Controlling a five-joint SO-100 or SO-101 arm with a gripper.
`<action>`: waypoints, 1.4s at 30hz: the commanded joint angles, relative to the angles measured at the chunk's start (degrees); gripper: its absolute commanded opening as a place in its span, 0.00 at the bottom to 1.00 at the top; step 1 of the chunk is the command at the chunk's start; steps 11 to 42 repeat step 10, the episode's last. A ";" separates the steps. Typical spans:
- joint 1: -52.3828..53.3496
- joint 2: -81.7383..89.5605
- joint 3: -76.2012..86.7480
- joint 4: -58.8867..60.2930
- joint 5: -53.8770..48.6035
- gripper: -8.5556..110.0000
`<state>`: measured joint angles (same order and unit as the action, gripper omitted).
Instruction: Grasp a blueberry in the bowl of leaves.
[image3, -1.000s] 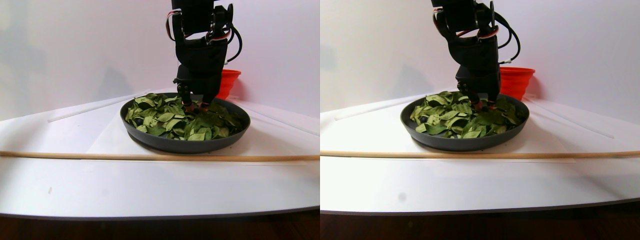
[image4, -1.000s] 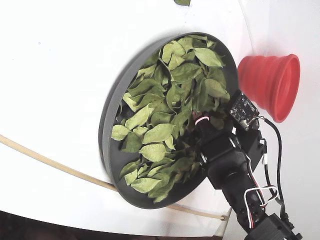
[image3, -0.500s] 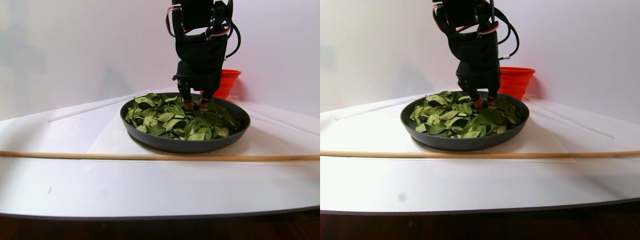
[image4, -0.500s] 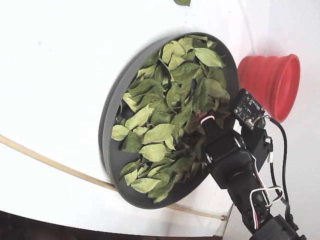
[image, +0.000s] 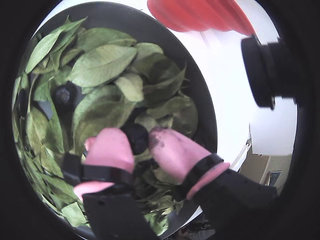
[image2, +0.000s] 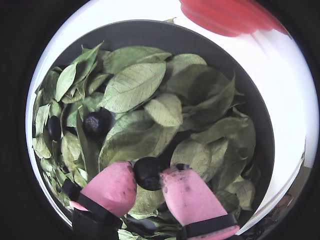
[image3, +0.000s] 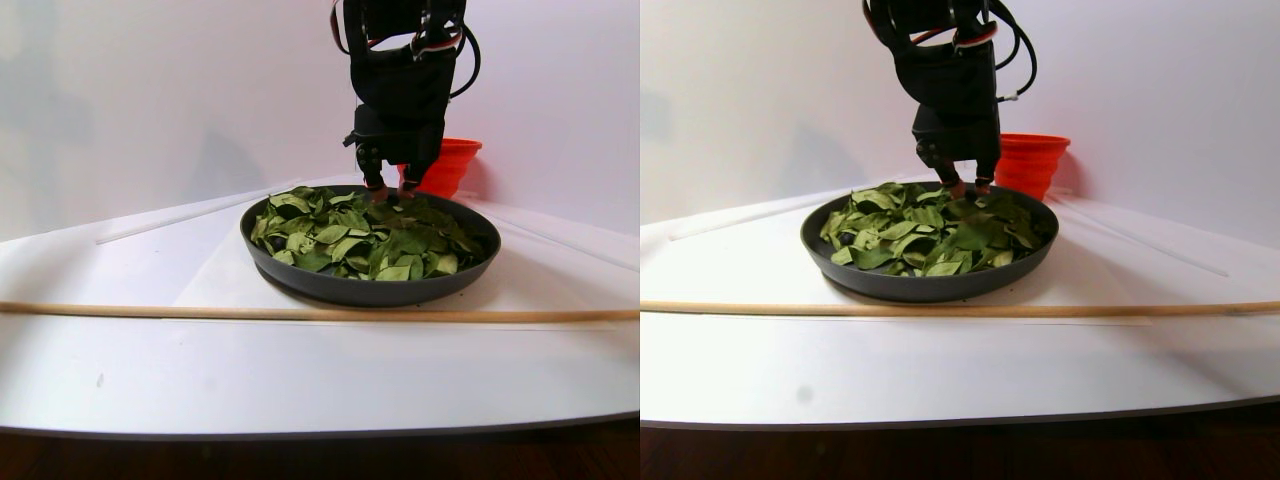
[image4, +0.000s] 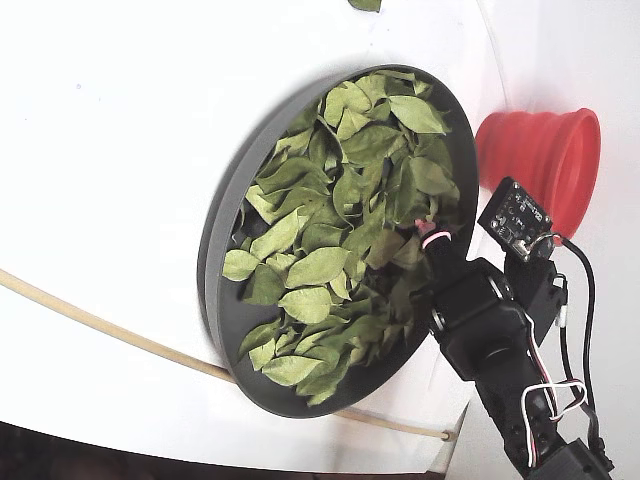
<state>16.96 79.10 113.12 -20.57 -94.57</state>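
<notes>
The dark-grey bowl (image2: 150, 31) is full of loose green leaves (image2: 132, 85). My gripper (image2: 149, 170) has pink fingertips (image2: 112, 187) that press on both sides of a dark blueberry (image2: 148, 176) lying on the leaves. In a wrist view the same blueberry (image: 136, 140) sits between the tips of the gripper (image: 137, 133). Another blueberry (image2: 95, 122) lies among the leaves to the left, and a third (image2: 54, 127) is further left. In the fixed view the gripper (image4: 432, 236) reaches down at the bowl's right side (image4: 222, 235).
A red ribbed cup (image4: 540, 160) stands just outside the bowl (image3: 370, 288), behind the arm in the stereo pair view (image3: 450, 165). A thin wooden stick (image3: 300, 313) lies across the white table in front of the bowl. One stray leaf (image4: 365, 4) lies beyond the bowl.
</notes>
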 joint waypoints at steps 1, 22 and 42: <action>1.93 7.29 -0.53 -0.97 -0.53 0.15; 2.37 8.79 -0.97 -0.97 -1.41 0.15; 2.37 8.79 -0.97 -0.97 -1.41 0.15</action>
